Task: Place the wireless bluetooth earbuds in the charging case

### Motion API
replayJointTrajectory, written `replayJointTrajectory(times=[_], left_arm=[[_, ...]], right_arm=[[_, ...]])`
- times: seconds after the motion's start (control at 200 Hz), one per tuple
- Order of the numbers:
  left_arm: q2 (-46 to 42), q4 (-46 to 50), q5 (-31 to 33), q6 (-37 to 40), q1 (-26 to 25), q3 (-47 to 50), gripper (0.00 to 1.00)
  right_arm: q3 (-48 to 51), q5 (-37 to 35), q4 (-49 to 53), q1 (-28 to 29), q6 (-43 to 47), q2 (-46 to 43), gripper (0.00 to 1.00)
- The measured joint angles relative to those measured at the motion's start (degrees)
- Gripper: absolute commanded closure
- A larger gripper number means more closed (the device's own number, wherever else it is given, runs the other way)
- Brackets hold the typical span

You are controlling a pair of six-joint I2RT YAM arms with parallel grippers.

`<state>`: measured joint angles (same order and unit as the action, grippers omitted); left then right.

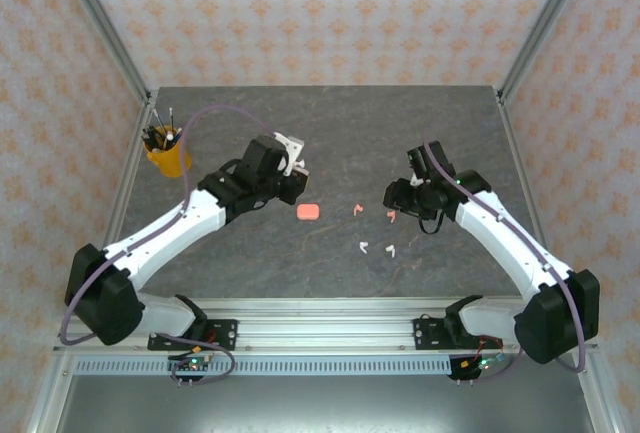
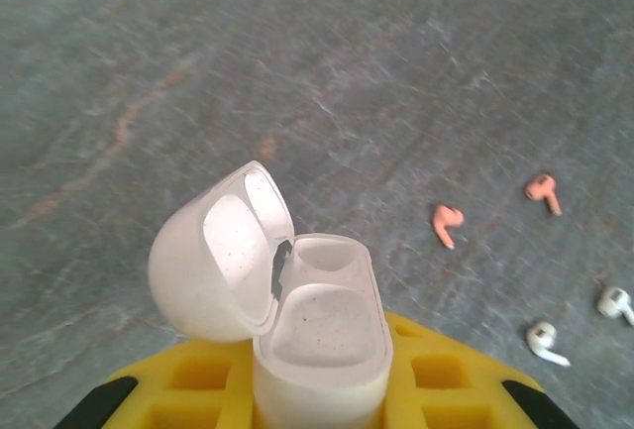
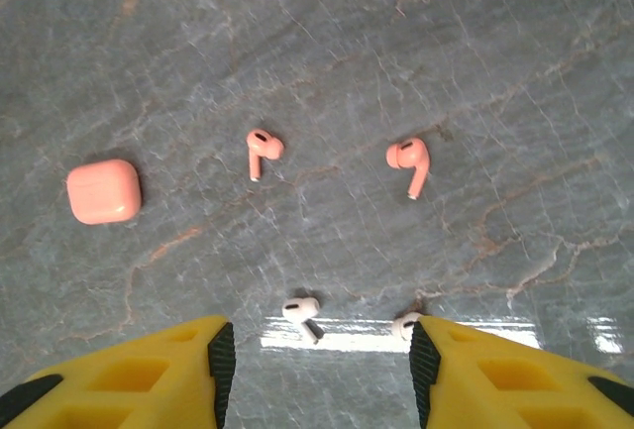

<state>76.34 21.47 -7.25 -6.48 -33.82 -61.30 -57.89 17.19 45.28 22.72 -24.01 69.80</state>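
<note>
My left gripper (image 1: 288, 156) is shut on a white charging case (image 2: 322, 325), held above the table with its lid (image 2: 213, 261) swung open and both wells empty. Two coral-pink earbuds (image 3: 261, 149) (image 3: 410, 160) and two white earbuds (image 3: 302, 311) (image 3: 404, 326) lie loose on the grey table. My right gripper (image 3: 317, 375) hangs open above them. The left white earbud lies well below its fingers, and the right one is partly hidden by the right fingertip. From above, the earbuds (image 1: 357, 209) (image 1: 390, 250) lie between the two arms.
A shut coral-pink case (image 3: 103, 191) lies on the table left of the earbuds, also seen from above as the pink case (image 1: 308, 211). A yellow cup of pens (image 1: 167, 151) stands at the far left. Metal frame posts border the grey table (image 1: 330, 123).
</note>
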Motion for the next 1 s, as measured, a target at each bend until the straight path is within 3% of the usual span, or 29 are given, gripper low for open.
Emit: replayJointTrajectory(times=[0.125,0.275,0.545,0.771,1.001], left_arm=[[-2.05,-3.63,6.25,-0.09,-2.6,1.6,1.0],[-4.74,-15.78,7.3,0.79,-4.2,10.91,1.0],[-6.21,-43.41,1.44,4.59,-4.17,31.74,1.0],[-6.19,-58.77,-3.39,7.26,-4.17,35.15,1.0],[-6.4,-67.36,-6.51,8.09,-4.17,37.57,1.0]], right_arm=[[1.53,-0.42,0.15,0.42,-0.94,-0.35,0.48],[2.19,-1.86,0.22,2.6,-1.79,-0.26,0.47],[2.58,-3.54,0.28,5.4,-3.96,0.11,0.48],[3.21,-3.43,0.31,6.54,-5.97,1.53,0.49],[3.21,-3.28,0.31,7.96,-7.74,3.54,0.49]])
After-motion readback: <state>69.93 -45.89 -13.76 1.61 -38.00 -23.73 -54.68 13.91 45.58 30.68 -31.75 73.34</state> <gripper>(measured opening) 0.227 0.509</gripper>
